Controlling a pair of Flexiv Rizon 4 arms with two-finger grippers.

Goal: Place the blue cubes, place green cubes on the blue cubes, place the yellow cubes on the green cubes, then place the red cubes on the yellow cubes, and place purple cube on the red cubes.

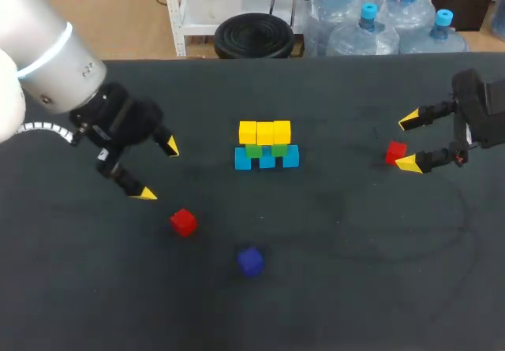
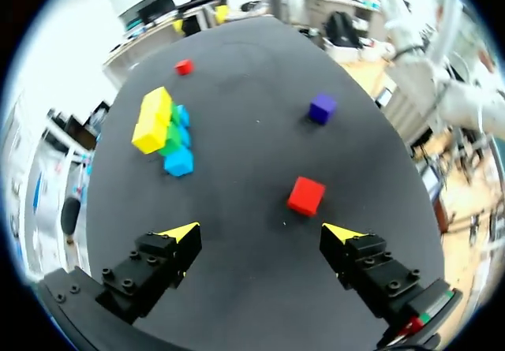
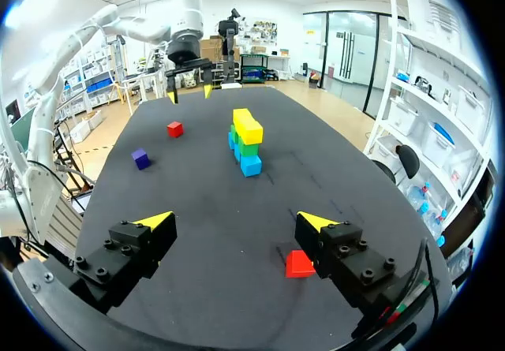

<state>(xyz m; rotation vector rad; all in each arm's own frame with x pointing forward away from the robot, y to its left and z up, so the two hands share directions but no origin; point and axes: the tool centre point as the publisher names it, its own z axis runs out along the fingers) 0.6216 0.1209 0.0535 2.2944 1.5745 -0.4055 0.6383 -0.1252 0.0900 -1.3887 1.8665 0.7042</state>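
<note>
L claw [image 1: 158, 171] & R claw [image 1: 409, 141] are held w/ fingers apart, a red cube [image 1: 183, 222] seen near L, a 2nd red cube [image 1: 395, 152] just beside one R finger.

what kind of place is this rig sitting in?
Probably a robotics lab test bench: a dark table holding a half-built stack of coloured cubes, with the left gripper and right gripper open on either side of it.

Three blue cubes [image 1: 243, 159], two green cubes [image 1: 253, 151], three yellow cubes [image 1: 265, 133], two red cubes [image 1: 183, 222], one purple cube [image 1: 250, 262].
</note>
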